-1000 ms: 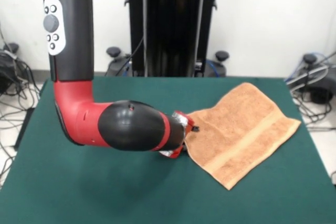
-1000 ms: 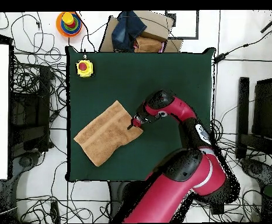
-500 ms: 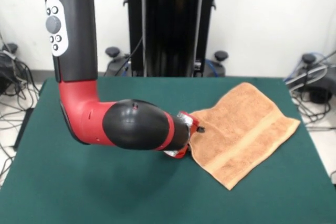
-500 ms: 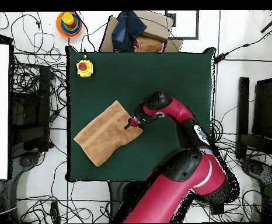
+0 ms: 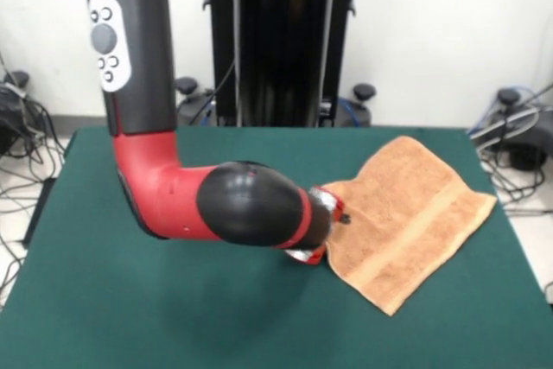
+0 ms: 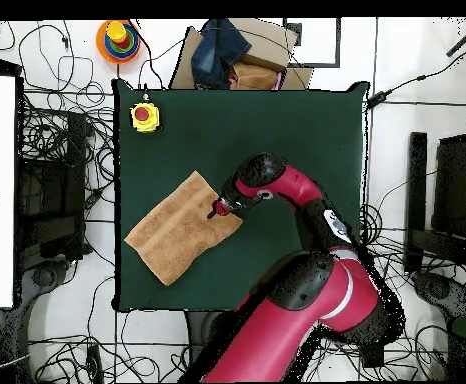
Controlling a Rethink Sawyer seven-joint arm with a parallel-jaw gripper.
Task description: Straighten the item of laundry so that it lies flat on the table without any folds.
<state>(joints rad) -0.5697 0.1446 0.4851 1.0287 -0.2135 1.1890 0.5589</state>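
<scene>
One towel (image 5: 415, 226): spread diagonally on the green bench (image 5: 130, 317), stripe band visible.
Gripper (image 5: 344, 216): at the towel's edge.
Fingers: state cannot be told.

towel (image 5: 413, 226): light orange-tan terry, one paler woven stripe band showing along its length
surface (image 5: 173, 317): dark green, plain, felt-like
arm (image 5: 251, 205): red with black segments, grey-white button panel on the upright link
tool (image 5: 333, 218): red housing, black tip
button box (image 6: 144, 116): yellow, red cap

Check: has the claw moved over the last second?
Yes. In the front view the claw has shifted right, away from the table's left edge, pushing the towel along.
</scene>
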